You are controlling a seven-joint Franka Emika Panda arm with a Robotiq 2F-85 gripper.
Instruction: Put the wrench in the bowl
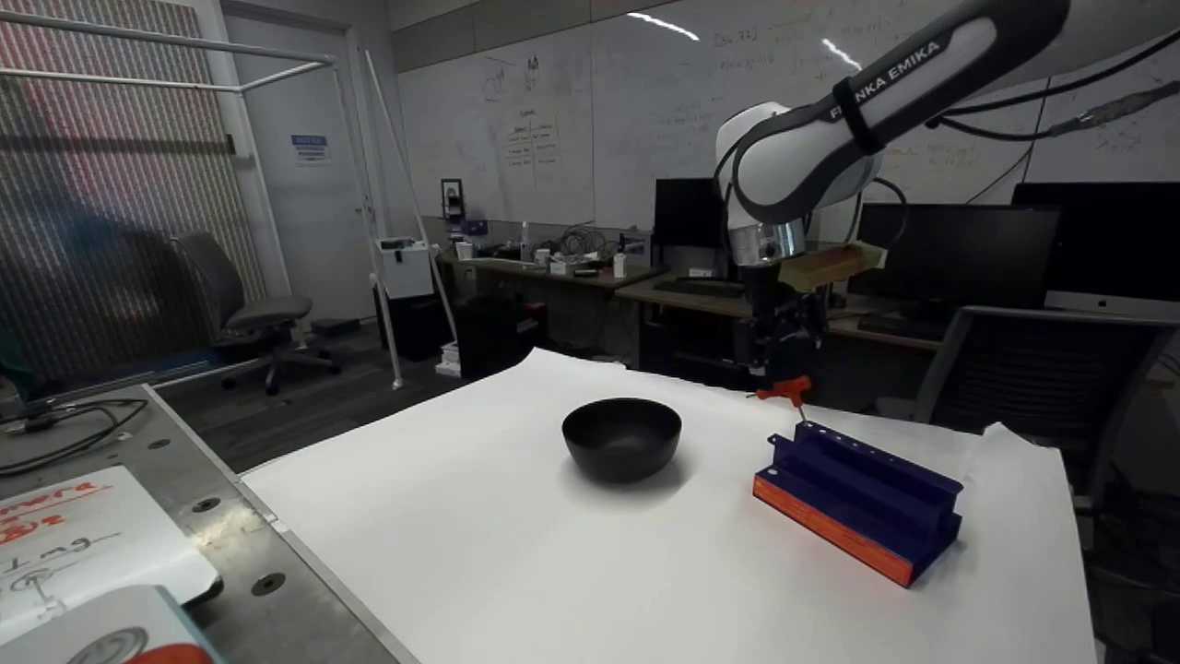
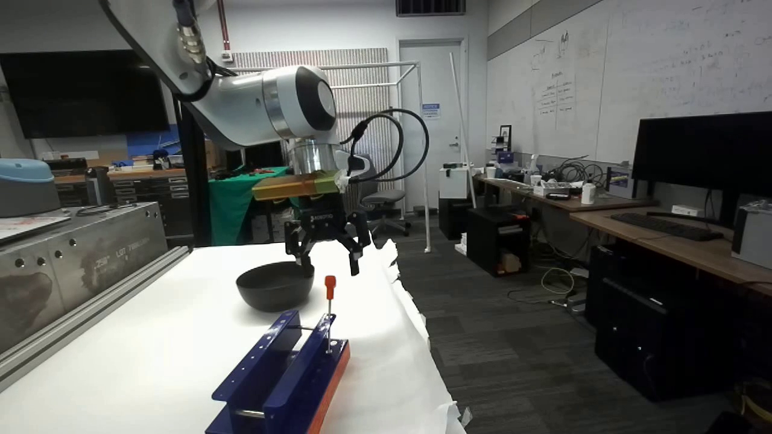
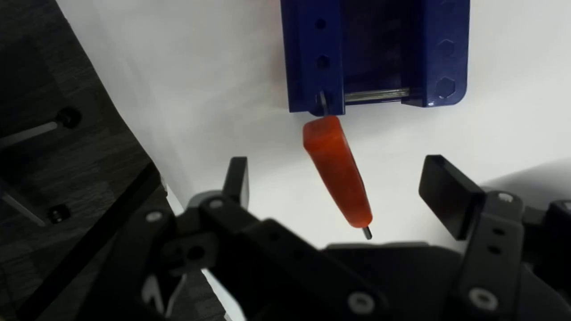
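The wrench (image 1: 785, 391) has a red-orange T-shaped handle and a thin metal shaft. It stands upright in a hole at the end of the blue-and-red ridged block; it also shows in an exterior view (image 2: 330, 286) and the wrist view (image 3: 335, 169). My gripper (image 2: 331, 266) is open and empty, just above the handle. In the wrist view the handle lies between the spread fingertips, touching neither. The black bowl (image 1: 622, 444) sits upright on the white-covered table, apart from the block; it also shows in an exterior view (image 2: 274, 288). The bowl is not clearly visible in the wrist view.
The blue-and-red block (image 1: 853, 503) stands on the table under the wrench; it also shows in the wrist view (image 3: 314, 53). The white table cover (image 1: 516, 572) ends near the gripper, with dark floor (image 3: 53, 178) beyond. An office chair (image 1: 1042, 397) stands beside the table.
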